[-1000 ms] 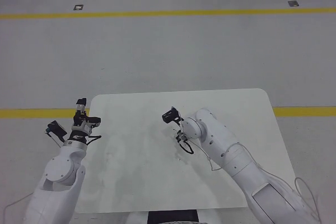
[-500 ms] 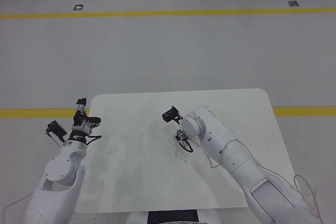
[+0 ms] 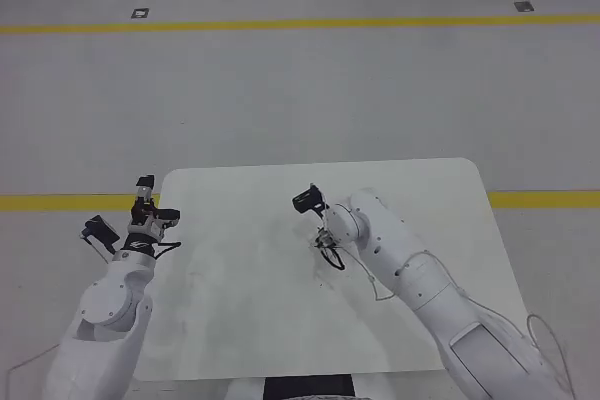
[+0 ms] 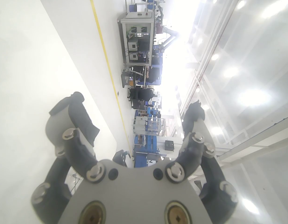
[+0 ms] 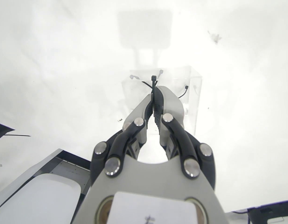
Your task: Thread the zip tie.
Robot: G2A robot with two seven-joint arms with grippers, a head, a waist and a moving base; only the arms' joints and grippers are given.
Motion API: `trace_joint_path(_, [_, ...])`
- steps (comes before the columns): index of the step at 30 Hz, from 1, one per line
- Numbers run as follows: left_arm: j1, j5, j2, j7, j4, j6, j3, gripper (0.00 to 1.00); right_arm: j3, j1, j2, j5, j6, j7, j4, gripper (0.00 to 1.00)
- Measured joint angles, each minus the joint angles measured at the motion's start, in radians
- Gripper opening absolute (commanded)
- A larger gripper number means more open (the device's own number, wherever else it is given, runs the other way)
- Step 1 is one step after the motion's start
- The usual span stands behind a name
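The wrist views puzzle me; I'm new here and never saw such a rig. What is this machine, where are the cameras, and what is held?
It is a two-armed robot at a white table. The top view looks down from above; each wrist view looks along that arm's own gripper. The left gripper, by the table's left edge, is open and empty. The right gripper is shut on a black zip tie, with a clear box on the table just beyond it.

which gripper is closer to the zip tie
Right. The right gripper is shut on the zip tie over the middle of the table; the left gripper is open at the table's left edge, well apart from it.
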Motion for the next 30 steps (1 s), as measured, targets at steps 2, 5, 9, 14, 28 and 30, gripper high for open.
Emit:
trace_joint_path(2, [0.000,0.000,0.000,0.000,0.000,0.000,0.000,1.00,0.021,-0.015,0.008,-0.003,0.000,0.015,-0.044,0.00])
trace_joint_path(5, [0.000,0.000,0.000,0.000,0.000,0.000,0.000,1.00,0.069,-0.048,0.024,0.005,-0.009,0.036,-0.131,0.00])
trace_joint_path(9, [0.000,0.000,0.000,0.000,0.000,0.000,0.000,1.00,0.160,-0.110,0.046,0.075,-0.034,0.019,-0.262,0.00])
trace_joint_path(14, [0.000,0.000,0.000,0.000,0.000,0.000,0.000,1.00,0.254,-0.152,0.056,0.227,-0.041,-0.056,-0.309,0.00])
trace_joint_path(28, [0.000,0.000,0.000,0.000,0.000,0.000,0.000,1.00,0.272,-0.155,0.054,0.317,-0.046,-0.096,-0.268,0.00])
trace_joint_path(30, [-0.007,0.021,0.003,-0.011,-0.001,-0.021,0.000,1.00,0.270,-0.143,0.050,0.371,-0.019,-0.131,-0.248,0.00])
